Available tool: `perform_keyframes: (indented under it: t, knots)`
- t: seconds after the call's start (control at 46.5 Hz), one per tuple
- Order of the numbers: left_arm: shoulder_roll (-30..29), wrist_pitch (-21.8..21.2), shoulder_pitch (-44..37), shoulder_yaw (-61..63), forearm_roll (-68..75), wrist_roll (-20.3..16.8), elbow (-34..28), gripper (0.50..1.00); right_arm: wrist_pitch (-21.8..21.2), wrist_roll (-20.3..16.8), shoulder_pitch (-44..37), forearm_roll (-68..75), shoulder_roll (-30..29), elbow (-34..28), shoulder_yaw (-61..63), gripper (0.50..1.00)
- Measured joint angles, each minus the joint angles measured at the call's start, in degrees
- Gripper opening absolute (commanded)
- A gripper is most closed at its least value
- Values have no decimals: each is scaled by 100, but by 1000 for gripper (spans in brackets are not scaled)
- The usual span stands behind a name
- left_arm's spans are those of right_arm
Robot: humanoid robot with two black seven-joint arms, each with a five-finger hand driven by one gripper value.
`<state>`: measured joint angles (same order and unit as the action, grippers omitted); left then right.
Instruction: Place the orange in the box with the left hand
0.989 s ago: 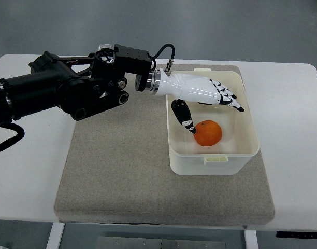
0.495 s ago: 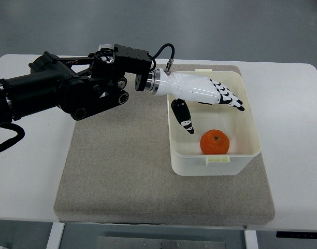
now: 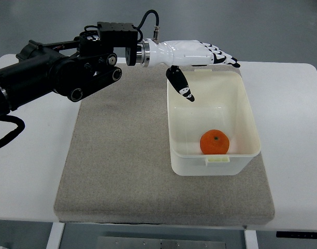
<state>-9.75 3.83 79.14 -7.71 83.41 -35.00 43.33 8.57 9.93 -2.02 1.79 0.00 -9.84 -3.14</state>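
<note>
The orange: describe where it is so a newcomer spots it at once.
On the white table lies a grey mat with a cream box on its right side. The orange sits inside, by the near wall: the only round, brightly coloured thing there.

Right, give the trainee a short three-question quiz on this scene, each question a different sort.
1. True or false: the orange lies inside the box.
2. Multiple choice: the left hand is A) gripping the orange, B) open and empty over the box's far rim, C) flat on the mat.
3. Fill in: the orange sits against the box wall ______ the robot.

Key
1. True.
2. B: the fingers are stretched out, the thumb points down, and nothing is held.
3. Nearest: it rests at the near wall, by the small tab on the rim.
</note>
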Motion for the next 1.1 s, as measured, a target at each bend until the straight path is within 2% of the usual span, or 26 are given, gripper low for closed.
perform_keyframes:
  t: [0.215, 0.688, 0.925, 1.011, 1.097]
  knots:
    - [-43, -194, 5, -99, -47, 0, -518, 992, 0, 0, 2, 1, 0, 0, -1, 926]
    - [-173, -216, -121, 14, -666, 0, -2132, 992, -1, 0, 1, -2, 0, 0, 0, 926]
    - [-187, -226, -581, 14, -1126, 0, -2666, 992, 1, 0, -1, -2, 0, 0, -2, 926]
    - [-253, -378, -770, 13, -1232, 0, -2696, 994, 2, 0, -1, -2, 0, 0, -2, 926]
    - [-297, -717, -939, -1, -1397, 0, -2711, 994, 1, 0, 0, -2, 0, 0, 1, 926]
